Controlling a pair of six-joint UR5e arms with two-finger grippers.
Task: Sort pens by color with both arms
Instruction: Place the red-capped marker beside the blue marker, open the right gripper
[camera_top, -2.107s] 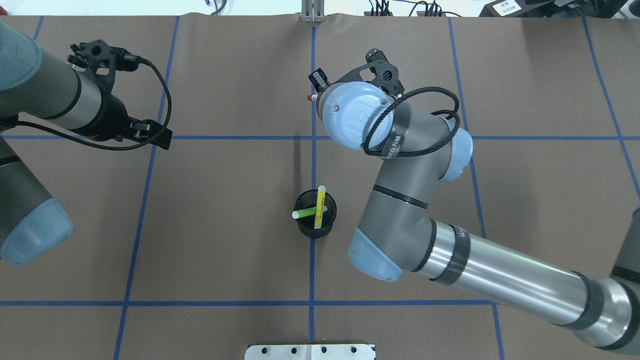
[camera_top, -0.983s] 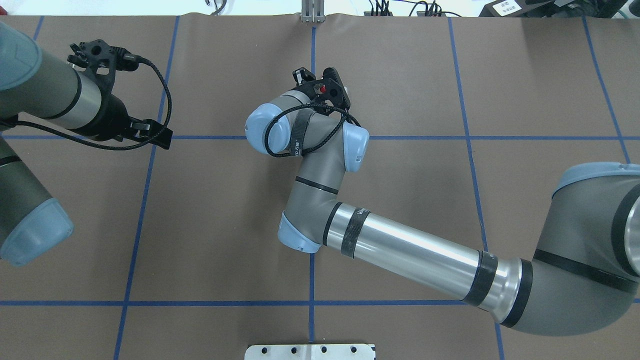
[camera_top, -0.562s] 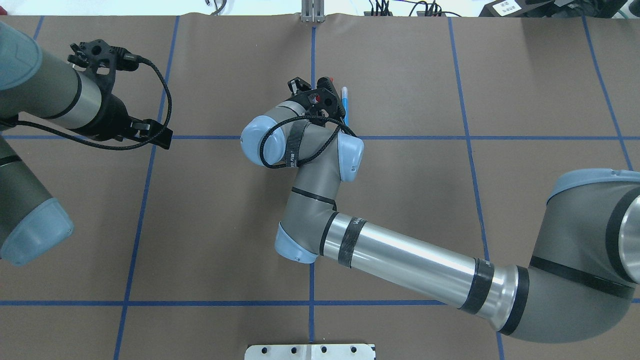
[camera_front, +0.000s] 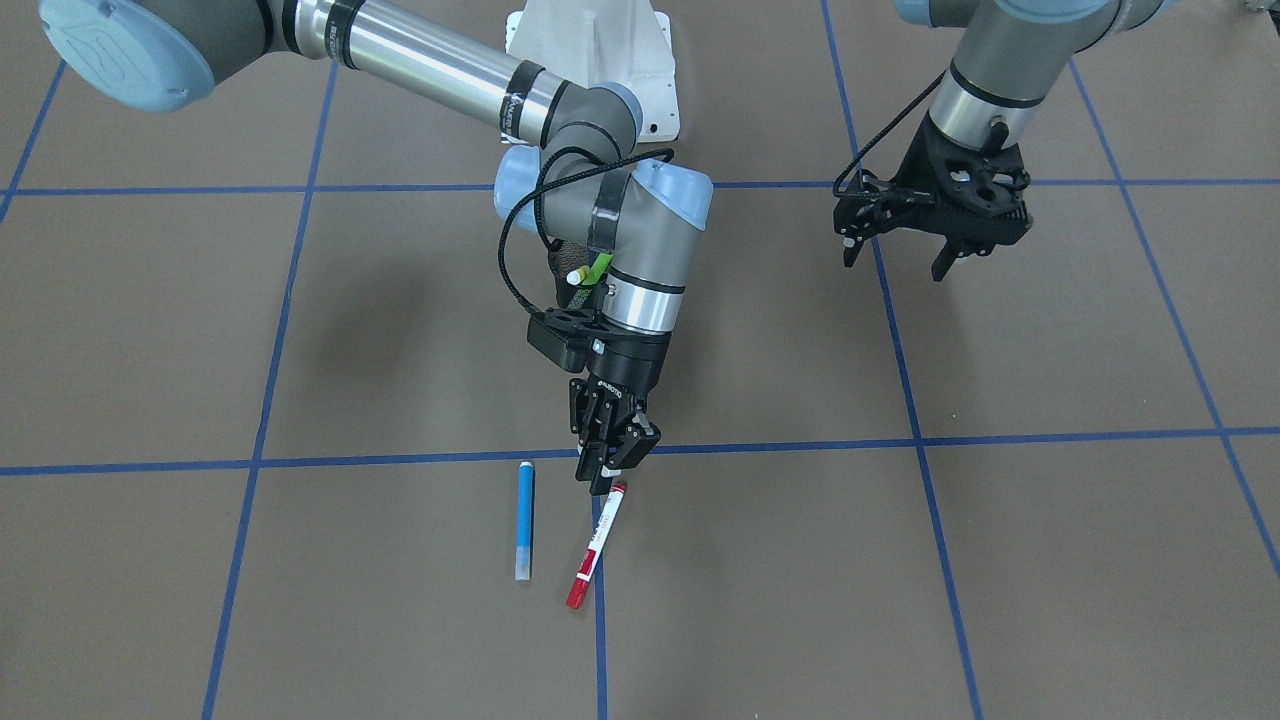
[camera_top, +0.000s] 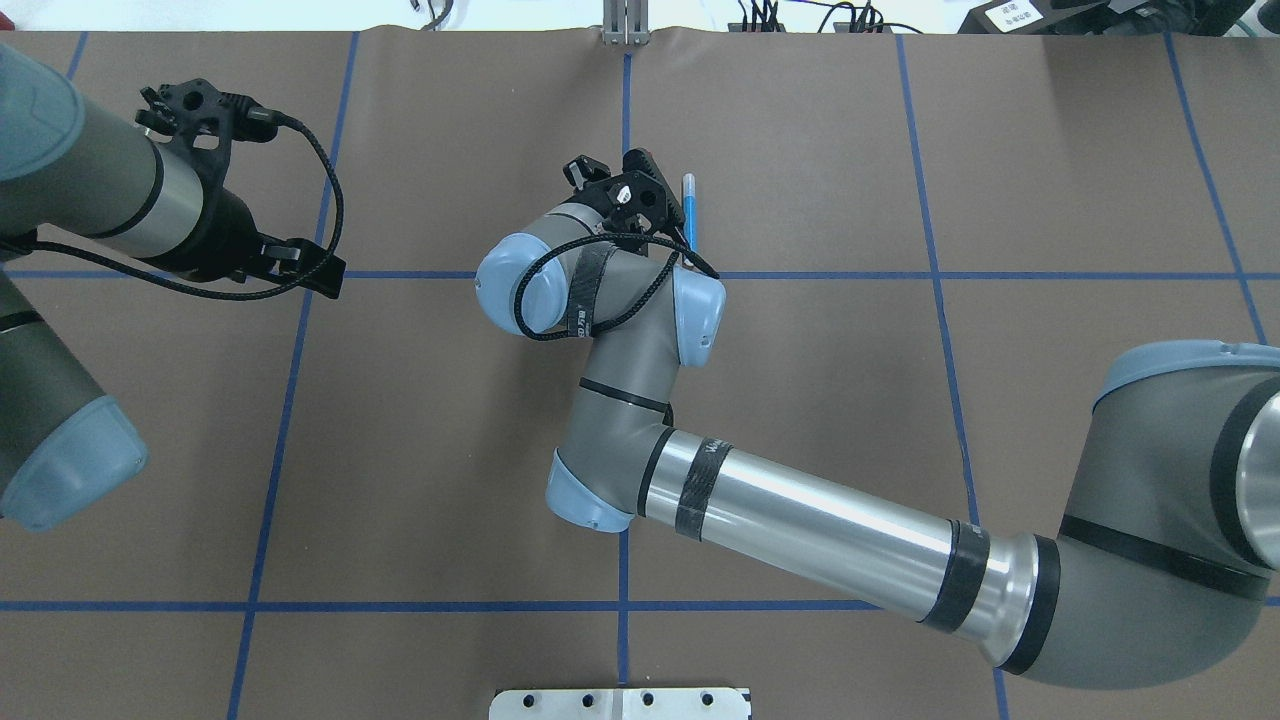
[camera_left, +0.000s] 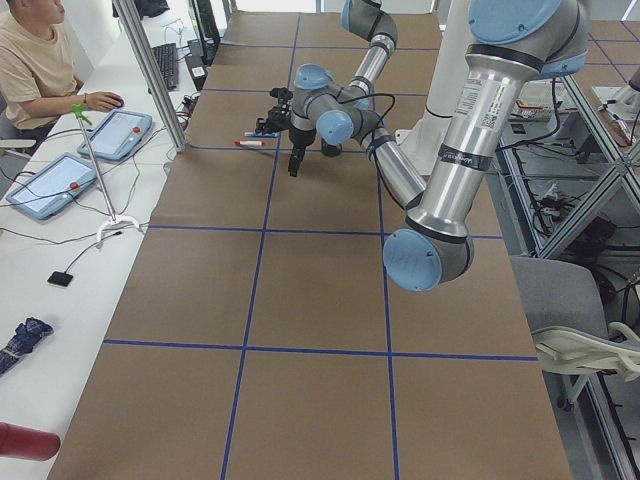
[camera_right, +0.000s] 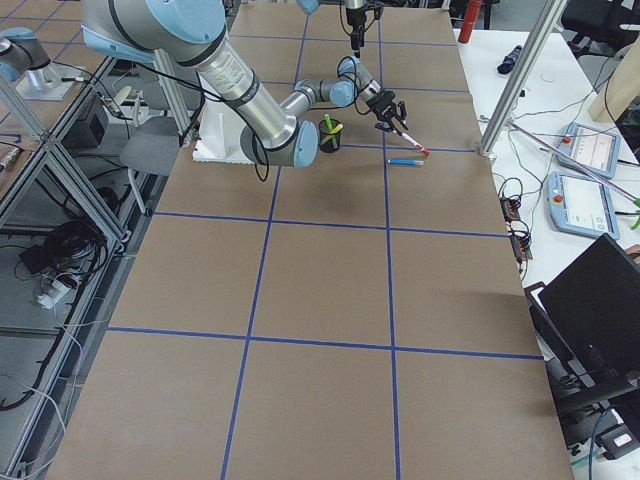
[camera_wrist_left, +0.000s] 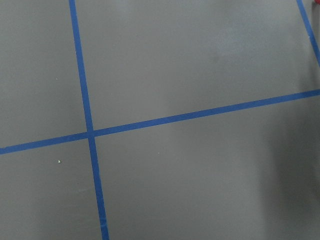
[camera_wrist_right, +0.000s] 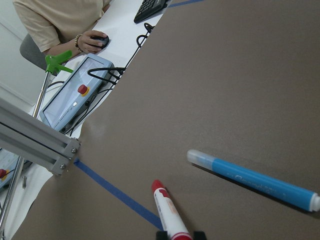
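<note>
Right jaws: opening around slim white pen with red cap (camera_front: 596, 545), beside slim blue pen (camera_front: 524, 520) on brown tabletop (camera_front: 300, 600).
Left jaws: released, well apart.

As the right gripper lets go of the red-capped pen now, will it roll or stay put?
Probably rolls a little: the red-capped pen is a slim round barrel, being released at one end by the right gripper, slanting down. It juts out straight, so likely stiff and light. The blue pen lying close beside might stop it.
</note>
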